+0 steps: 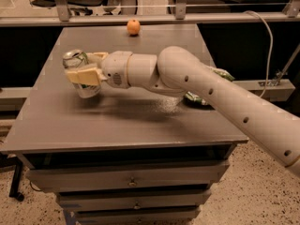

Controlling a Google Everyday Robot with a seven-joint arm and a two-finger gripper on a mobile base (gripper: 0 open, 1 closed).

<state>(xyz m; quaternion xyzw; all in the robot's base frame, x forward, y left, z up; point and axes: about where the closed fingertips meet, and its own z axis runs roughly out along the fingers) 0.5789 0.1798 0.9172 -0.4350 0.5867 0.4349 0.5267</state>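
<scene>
A silver and green drink can [80, 74] stands tilted at the left of the grey table [117, 121], its bottom close to or on the tabletop. My gripper [86, 67] is shut on the can, one cream finger across its near side and the other behind it. The white arm reaches in from the lower right across the table. An orange [133, 27] sits near the table's far edge. A green snack bag [206, 95] lies at the right, mostly hidden behind the arm.
The table has drawers [131, 182] below its front edge. A metal rail [150, 18] and glass partition run behind it. A grey cable [267, 36] hangs at the right. The floor is speckled.
</scene>
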